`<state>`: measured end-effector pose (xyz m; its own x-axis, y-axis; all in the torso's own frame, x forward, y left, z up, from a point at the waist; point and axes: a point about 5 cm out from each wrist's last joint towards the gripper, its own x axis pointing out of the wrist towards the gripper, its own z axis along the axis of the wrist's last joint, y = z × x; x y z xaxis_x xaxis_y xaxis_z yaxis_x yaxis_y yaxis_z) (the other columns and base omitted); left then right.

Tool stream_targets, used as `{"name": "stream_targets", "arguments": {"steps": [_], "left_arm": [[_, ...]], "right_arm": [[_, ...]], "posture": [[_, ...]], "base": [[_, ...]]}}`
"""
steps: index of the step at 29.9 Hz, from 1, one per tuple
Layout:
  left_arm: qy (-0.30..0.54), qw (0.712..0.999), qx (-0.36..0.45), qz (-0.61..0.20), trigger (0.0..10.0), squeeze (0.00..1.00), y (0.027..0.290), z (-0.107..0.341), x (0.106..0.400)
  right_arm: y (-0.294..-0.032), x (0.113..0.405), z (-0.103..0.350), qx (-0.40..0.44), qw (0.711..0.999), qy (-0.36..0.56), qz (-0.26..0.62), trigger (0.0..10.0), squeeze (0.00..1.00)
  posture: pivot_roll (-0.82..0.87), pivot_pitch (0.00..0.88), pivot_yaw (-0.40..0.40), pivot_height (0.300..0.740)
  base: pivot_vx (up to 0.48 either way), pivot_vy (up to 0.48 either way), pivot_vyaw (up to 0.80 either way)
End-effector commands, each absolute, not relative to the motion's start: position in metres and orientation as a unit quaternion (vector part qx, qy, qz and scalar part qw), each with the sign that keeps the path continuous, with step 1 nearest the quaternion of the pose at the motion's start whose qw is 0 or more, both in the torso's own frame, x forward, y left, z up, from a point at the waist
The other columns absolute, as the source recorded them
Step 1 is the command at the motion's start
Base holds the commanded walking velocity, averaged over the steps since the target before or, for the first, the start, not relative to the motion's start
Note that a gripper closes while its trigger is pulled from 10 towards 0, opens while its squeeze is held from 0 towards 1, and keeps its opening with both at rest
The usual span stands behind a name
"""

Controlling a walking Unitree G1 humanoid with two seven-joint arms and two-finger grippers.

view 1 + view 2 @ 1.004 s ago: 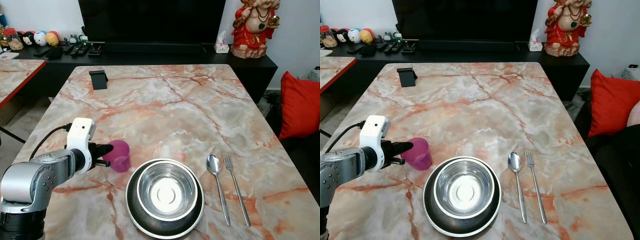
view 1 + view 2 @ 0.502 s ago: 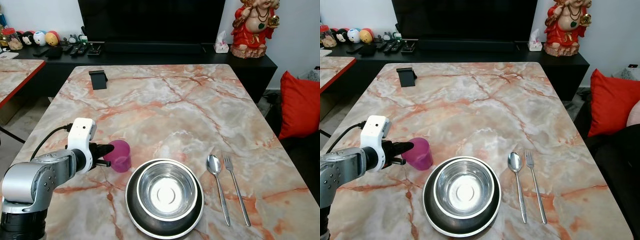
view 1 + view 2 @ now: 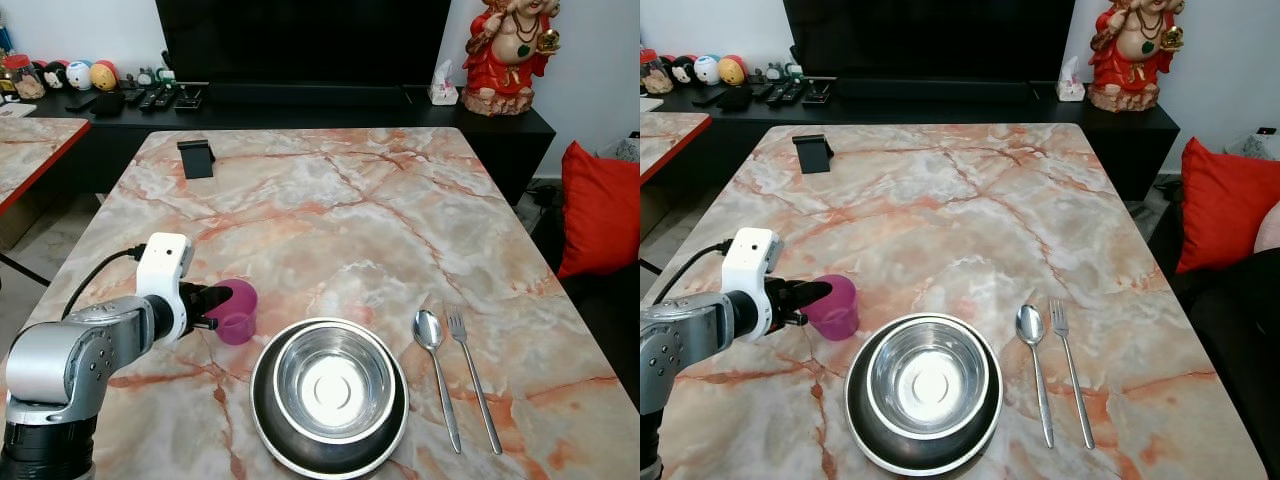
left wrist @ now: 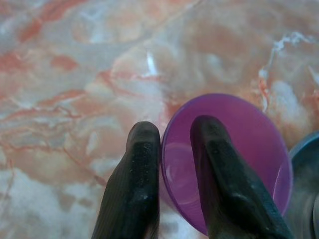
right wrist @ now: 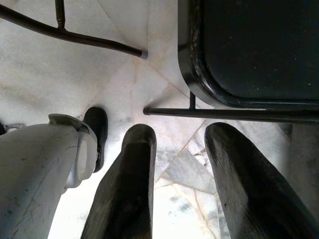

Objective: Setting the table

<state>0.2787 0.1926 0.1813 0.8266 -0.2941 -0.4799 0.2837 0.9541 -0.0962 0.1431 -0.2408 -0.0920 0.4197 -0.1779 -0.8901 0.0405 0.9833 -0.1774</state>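
1. The marble table, veined in orange and cream, spans most of the head views; every piece of the place setting lies at its near end.
2. Behind its far edge stands a low black TV cabinet carrying remotes, small round figures and a tissue box, with a dark television above it.
3. A red and gold statue sits at the cabinet's right end, and a red cushion lies off the table's right side.
4. The left arm, silver with a white wrist camera, reaches in from the near left corner.
5. A black plate rests near the front edge, and a steel bowl sits inside it.
6. To the right of the plate lie a spoon and a fork, side by side and close to parallel, handles toward the robot, the fork on the outside.
7. The purple cup stands upright on the table just left of the plate, very near its rim.
8. The left gripper is open around the cup's near wall: one black finger sits inside the cup and the other outside, against the rim.
9. A small black stand sits well apart at the far left of the table.
10. The right gripper hangs below by a black chair over a pale tiled floor, fingers apart and holding nothing.
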Motion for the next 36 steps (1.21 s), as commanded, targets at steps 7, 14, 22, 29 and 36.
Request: {"name": "stream_targets", "arguments": {"steps": [7, 14, 22, 29, 36], "left_arm": [[0.230, 0.960, 0.005, -0.161, 10.0, 0.00, 0.188, 0.193, 0.280], [0.253, 0.954, -0.003, -0.163, 10.0, 0.00, 0.186, 0.181, 0.277], [0.264, 0.951, -0.013, -0.158, 10.0, 0.00, 0.185, 0.172, 0.275], [0.236, 0.961, 0.004, -0.146, 10.0, 0.00, 0.187, 0.183, 0.280], [0.232, 0.963, 0.006, -0.139, 10.0, 1.00, 0.189, 0.184, 0.281]], "right_arm": [[-0.242, 0.144, -0.091, -0.063, 0.841, 0.534, -0.067, 10.0, 0.00], [-0.242, 0.144, -0.092, -0.063, 0.840, 0.534, -0.066, 10.0, 0.00], [-0.242, 0.144, -0.092, -0.065, 0.839, 0.536, -0.066, 10.0, 0.00], [-0.242, 0.144, -0.091, -0.066, 0.839, 0.535, -0.066, 10.0, 0.00], [-0.242, 0.144, -0.091, -0.066, 0.840, 0.535, -0.065, 10.0, 0.00]], "posture": [[0.00, 0.000, -0.015, 0.732], [0.00, 0.000, -0.014, 0.732], [-0.01, 0.000, -0.015, 0.732], [0.00, 0.000, -0.017, 0.732], [0.00, 0.000, -0.018, 0.732]], "base": [[0.000, 0.000, 0.00], [0.000, 0.000, 0.00], [0.000, 0.000, 0.00], [0.000, 0.000, 0.00], [0.000, 0.000, 0.00]]}}
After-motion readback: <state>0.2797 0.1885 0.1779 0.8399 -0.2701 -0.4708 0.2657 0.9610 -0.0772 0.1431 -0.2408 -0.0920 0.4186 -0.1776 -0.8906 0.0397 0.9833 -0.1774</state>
